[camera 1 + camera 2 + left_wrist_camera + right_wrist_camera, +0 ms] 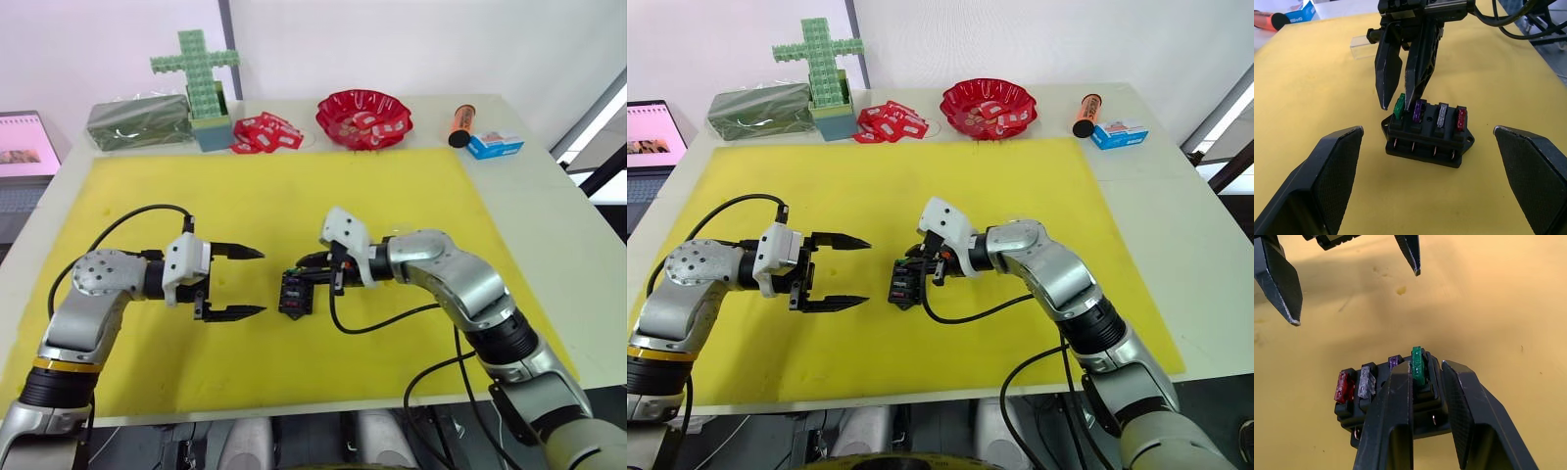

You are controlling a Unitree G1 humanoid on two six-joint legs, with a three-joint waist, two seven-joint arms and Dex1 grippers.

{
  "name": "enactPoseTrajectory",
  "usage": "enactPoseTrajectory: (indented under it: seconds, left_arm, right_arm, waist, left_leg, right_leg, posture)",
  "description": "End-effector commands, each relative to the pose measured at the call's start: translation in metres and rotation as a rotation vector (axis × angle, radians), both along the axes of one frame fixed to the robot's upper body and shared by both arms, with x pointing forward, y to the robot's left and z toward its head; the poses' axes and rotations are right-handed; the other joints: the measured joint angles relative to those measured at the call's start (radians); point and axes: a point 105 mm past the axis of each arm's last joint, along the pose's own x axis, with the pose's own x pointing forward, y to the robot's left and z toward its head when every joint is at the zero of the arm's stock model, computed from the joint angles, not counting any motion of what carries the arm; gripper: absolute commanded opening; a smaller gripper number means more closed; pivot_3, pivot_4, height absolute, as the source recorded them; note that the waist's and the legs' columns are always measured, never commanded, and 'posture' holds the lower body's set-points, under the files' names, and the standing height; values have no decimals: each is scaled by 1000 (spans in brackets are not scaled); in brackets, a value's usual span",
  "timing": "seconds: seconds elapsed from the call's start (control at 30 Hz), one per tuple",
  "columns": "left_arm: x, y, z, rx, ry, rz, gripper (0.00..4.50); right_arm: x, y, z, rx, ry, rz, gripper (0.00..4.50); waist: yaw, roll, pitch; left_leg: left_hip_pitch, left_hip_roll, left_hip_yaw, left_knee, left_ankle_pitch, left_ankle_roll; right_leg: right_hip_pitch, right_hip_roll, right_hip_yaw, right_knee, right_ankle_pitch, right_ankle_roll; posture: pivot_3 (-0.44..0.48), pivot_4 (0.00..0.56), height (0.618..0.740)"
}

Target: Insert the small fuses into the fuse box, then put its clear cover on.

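Laptop [24,157] sits at the far left edge of the head view, cut off by the frame so that just part of its screen and keyboard shows. Right of it, along the upper edge of the white worktop [549,211], come a dark green wrapped block [137,122], a green brick cross [196,73], a scatter of red-and-white packets [266,132], a red bowl [363,118] holding more of them, an orange cylinder [461,125] and a small blue-and-white box [495,145]. A yellow mat [284,196] covers most of the worktop.

At centre left of the mat the left gripper [250,282] hovers with its fingers spread wide and nothing between them. Just to its right stands the fuse box [296,294], near the middle of the frame. The left wrist view shows four small fuses in its top slots: green [1399,106], purple [1417,110], pale grey [1442,114] and red [1461,118].

The right gripper [1429,367] reaches in from the right, its fingers parted narrowly on either side of the green fuse; whether they actually press on it is hard to make out. The fingers hide part of the box in the head view.

The clear cover [1362,47] lies on the mat beyond the right gripper, faint in the left wrist view and partly hidden by the right gripper.
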Motion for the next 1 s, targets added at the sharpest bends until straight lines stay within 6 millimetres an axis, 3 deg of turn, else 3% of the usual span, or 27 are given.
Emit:
enactPoseTrajectory:
  seconds: [0.03,0.23,0.73,1.0]
  left_arm:
    - [-1,-3,8,-3,-41,-13,4500]
    - [-3,-3,7,-2,-41,-14,4500]
    - [-4,-3,8,2,-41,-23,4500]
    - [-4,-3,8,3,-42,-28,4500]
  right_arm:
    - [3,0,11,15,-57,-1,1049]
    - [5,-1,4,-39,-118,4,1049]
    - [4,2,13,-114,-334,78,1049]
    - [-2,4,22,-7,-204,60,1049]
  waist:
    - [0,0,0]
    - [0,0,0]
    - [0,0,0]
    - [1,0,0]
  left_leg:
    - [0,0,0,0,0,0]
    - [0,0,0,0,0,0]
    - [0,0,0,0,0,0]
    - [0,0,0,0,0,0]
  right_leg:
    - [0,0,0,0,0,0]
    - [0,0,0,0,0,0]
    - [0,0,0,0,0,0]
    - [0,0,0,0,0,0]
  posture:
    - [0,150,740]
    - [0,150,740]
    - [0,150,740]
    - [0,150,740]
